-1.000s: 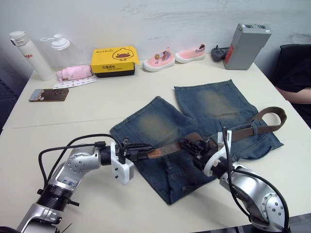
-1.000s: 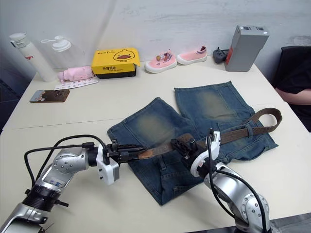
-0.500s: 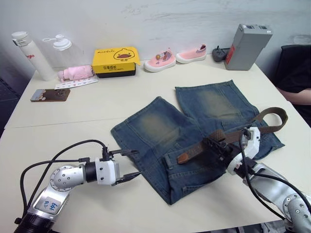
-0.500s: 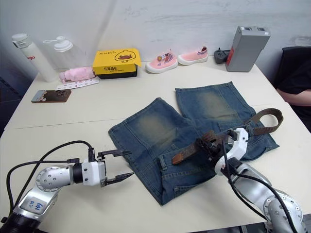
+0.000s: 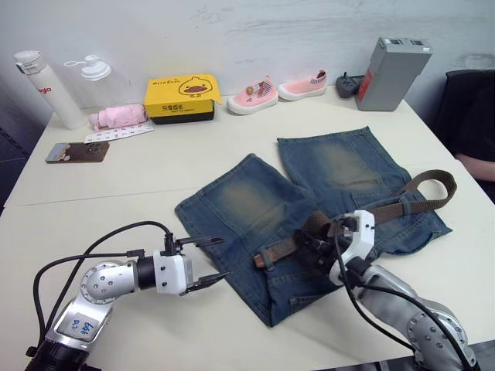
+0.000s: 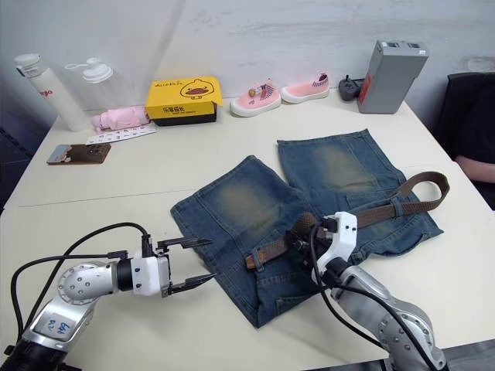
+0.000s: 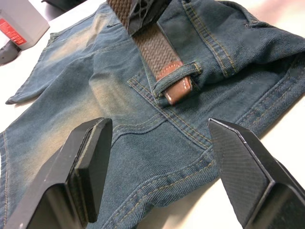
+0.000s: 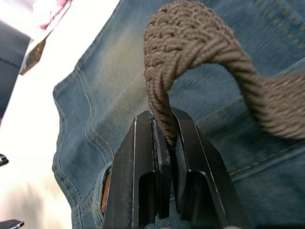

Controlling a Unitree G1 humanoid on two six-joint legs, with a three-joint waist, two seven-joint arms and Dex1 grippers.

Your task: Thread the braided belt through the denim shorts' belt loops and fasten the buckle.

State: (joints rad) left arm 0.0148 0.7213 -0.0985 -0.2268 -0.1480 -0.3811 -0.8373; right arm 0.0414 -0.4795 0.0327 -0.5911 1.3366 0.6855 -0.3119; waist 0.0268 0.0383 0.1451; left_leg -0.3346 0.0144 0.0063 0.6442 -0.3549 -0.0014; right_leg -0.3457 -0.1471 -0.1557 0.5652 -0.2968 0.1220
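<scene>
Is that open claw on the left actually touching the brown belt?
Apart. In the left wrist view, the left gripper's fingers stand spread, with bare denim between them and the braided belt's leather tip.

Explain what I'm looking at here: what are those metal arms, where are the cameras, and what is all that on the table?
It is a humanoid robot with two arms; each ends in a gripper with two black fingers. Two pictures come from cameras in its head, looking down over the arms. The other two come from a camera on each wrist, looking along that gripper's fingers.

On the white table lie denim shorts with a braided belt across the waistband. The belt's leather tip pokes through a belt loop. The right gripper is pinching a raised bend of the belt. The left gripper is open, holding nothing, beside the shorts.

At the back stand two bottles, a yellow box, pink shoes and a grey box.
</scene>
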